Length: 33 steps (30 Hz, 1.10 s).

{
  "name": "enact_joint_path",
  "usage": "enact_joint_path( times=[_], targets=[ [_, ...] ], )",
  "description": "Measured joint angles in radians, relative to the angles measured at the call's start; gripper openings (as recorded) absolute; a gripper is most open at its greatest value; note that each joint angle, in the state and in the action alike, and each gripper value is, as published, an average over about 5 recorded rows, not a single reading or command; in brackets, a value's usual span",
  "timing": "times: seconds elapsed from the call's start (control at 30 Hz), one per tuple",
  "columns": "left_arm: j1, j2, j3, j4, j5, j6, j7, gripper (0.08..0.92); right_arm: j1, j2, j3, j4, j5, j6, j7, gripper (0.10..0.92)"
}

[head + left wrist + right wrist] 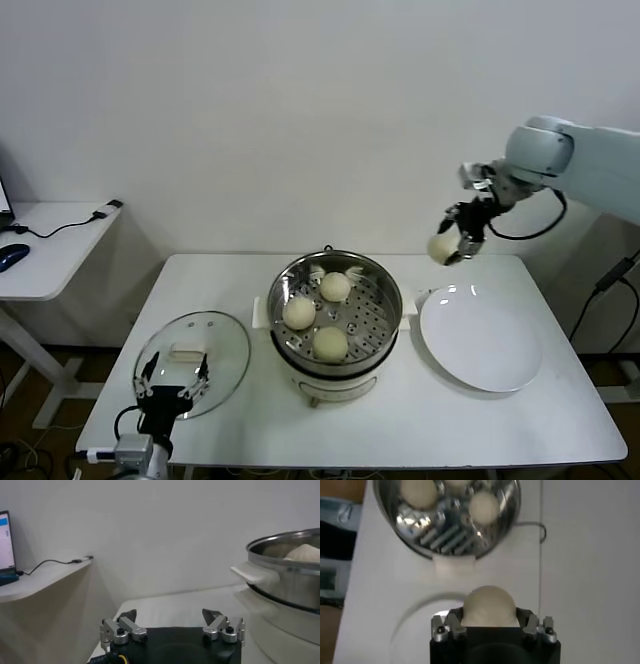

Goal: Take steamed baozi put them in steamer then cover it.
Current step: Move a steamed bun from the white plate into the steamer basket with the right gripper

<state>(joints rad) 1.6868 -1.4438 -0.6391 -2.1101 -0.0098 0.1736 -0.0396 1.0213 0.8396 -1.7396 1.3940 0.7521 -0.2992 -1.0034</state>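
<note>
Cream-white baozi (488, 605) pinched between the fingers of my right gripper (446, 248), held up in the air, above the far edge of the white plate (500, 370) and clear of it. From these jaws the steamer (290, 345) sits lower and toward my left, not under the bun. Steel basket, perforated floor, on a white pot base with side handles. Three more baozi already inside it: one (336, 286) at the far side, one (298, 312) on the left, one (330, 343) nearest me, each apart from the others. Plate lies just beside the steamer on its right, almost touching the side handle.

My left gripper (172, 381) is held up above the near left of the table, jaws spread wide, holding nothing. Well below its fingertips lies the cover (215, 340), glass with metal rim, flat on the table, white handle (187, 352) up. Steamer wall is off to this gripper's right. The left fingertips don't touch the lid rim.
</note>
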Motion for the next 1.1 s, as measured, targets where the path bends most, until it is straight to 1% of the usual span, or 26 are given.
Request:
enact_joint_path(
  times=[0.2,0.37,0.67,1.1],
  targets=[
    [-0.003,-0.003,0.002,0.0,-0.007,-0.002,0.001,0.823,0.018,0.073,-0.022,0.096,0.089,-0.09,0.086,0.696],
    [-0.004,-0.004,0.002,-0.002,-0.012,-0.003,0.001,0.823,-0.039,0.124,-0.017,0.127,0.115,-0.158,0.161,0.696],
    [-0.005,-0.002,-0.002,-0.001,-0.026,-0.005,0.001,0.823,-0.171,0.196,0.02,0.12,0.111,-0.236,0.261,0.696],
    [-0.001,-0.001,0.0,-0.003,-0.032,-0.007,-0.001,0.823,-0.284,0.24,0.05,0.085,0.07,-0.275,0.323,0.704]
  ],
)
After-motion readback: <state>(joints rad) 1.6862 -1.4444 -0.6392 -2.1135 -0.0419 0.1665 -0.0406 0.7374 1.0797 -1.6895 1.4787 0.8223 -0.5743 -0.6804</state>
